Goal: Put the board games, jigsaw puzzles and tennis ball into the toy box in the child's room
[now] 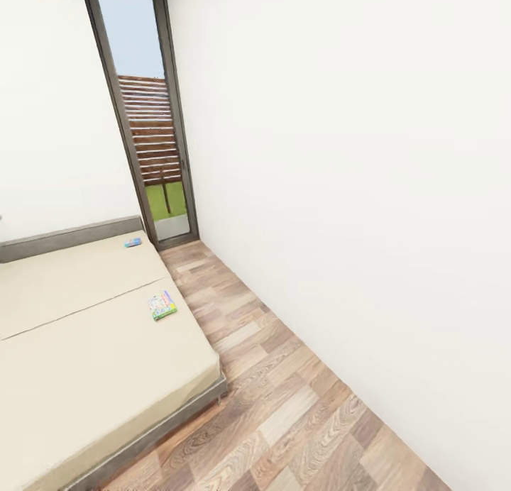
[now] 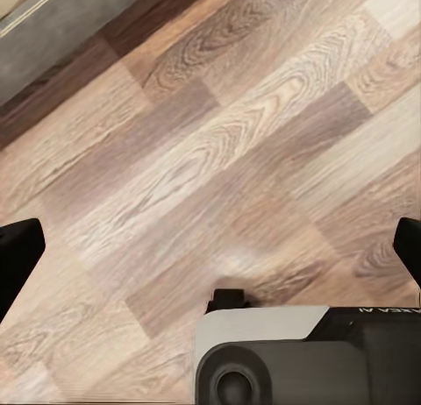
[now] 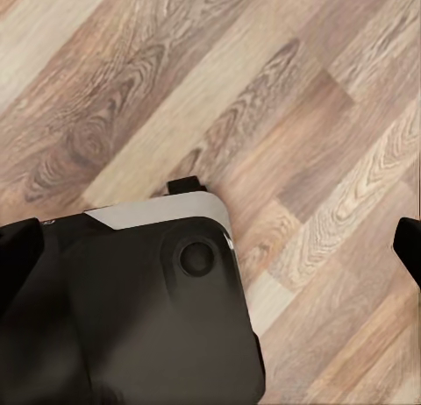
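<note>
We are in the child's room point(image 1: 341, 157), facing a white wall, with a tall grey-framed window point(image 1: 145, 115) at the far end and wood-plank floor point(image 1: 284, 406) running between the wall and the bed point(image 1: 85, 335). The bed takes up the left of the head view, its beige mattress in two sections with a low grey headboard point(image 1: 71, 237) behind.

Two board games lie on that mattress, well apart from each other. The green-topped board game point(image 1: 162, 305) sits on the nearer section, close to the edge that faces the floor. The light blue board game point(image 1: 133, 242) rests on the far section, just beside the headboard and near the window.

Both still need collecting, so we judge the task to be at an early stage here: neither is lifted, and neither pincer is near the bed. From these views we cannot say how the toy box and the other toys stand.

Both wrist views look down at the planks past the robot's base point(image 3: 140, 309). The left gripper point(image 2: 210, 247) has its dark fingertips point(image 2: 17, 252) spread far apart with nothing between them; the right gripper point(image 3: 215, 247) is likewise spread wide and empty.
</note>
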